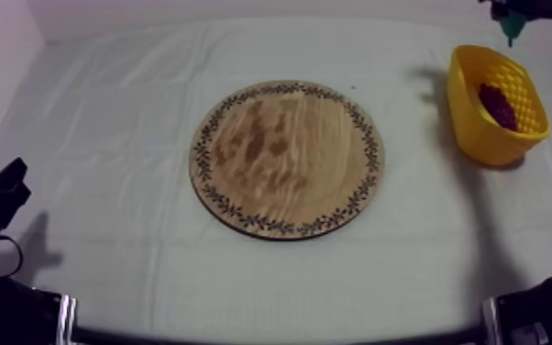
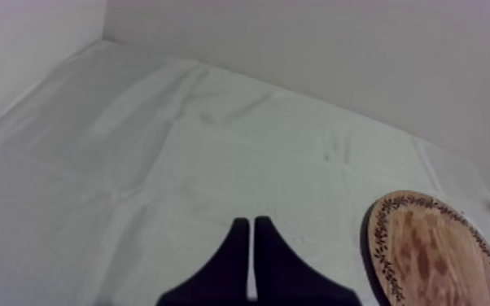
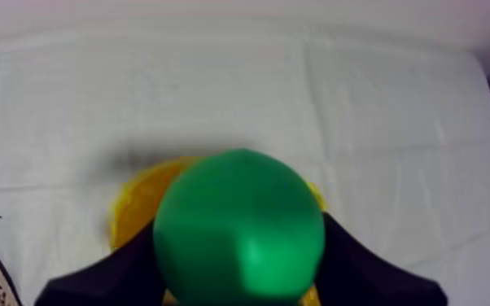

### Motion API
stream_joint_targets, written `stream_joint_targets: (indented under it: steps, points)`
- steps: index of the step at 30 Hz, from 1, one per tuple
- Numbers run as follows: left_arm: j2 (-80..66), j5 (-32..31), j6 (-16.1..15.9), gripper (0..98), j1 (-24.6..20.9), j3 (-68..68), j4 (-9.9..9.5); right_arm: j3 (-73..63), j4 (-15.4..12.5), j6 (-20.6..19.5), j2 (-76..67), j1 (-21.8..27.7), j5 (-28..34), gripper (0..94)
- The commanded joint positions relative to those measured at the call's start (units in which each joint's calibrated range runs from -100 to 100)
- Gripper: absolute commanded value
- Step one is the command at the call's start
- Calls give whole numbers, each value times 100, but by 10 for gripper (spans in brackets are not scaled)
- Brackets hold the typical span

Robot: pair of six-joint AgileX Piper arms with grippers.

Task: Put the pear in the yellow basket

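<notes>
Right wrist view: your right pincer (image 3: pixel 238 248) is clamped round the smooth green toy pear (image 3: pixel 240 220), with one black finger at each flank of it.
Pear: it hangs in the air inside that grip, clear of the board and not yet in the basket.
Basket: the yellow plastic basket with latticed walls (image 3: pixel 134 203) sits directly beneath the right pincer, its rim showing on both sides of the pear.
Basket contents: a dark reddish fruit (image 1: pixel 497 105) lies inside, below the pincer. You cannot tell its kind from these pictures.
Board: the round wooden board with a leaf-patterned rim (image 1: pixel 287 158) is bare. It lies well away from the right pincer, out on the middle of the grey-white cloth (image 1: pixel 105 138).
Left pincer (image 2: pixel 252 244): its fingers are pressed together into a narrow wedge holding nothing. It sits low over the cloth, with the board's edge ahead and off to one side.
Done: the pick and the carry both look finished, since the board is empty and the pear is above its target.
Remaining: only the release, as far as you can judge. Open the right pincer over the basket's mouth and the pear should fall in beside the reddish fruit.
</notes>
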Motion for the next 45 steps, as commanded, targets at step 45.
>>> stream_joint_targets:
  steps: [45]
  points:
    - [0,-1,1,1,0,0,-2,5747,-2481,2144,-4911,180,-4069,611]
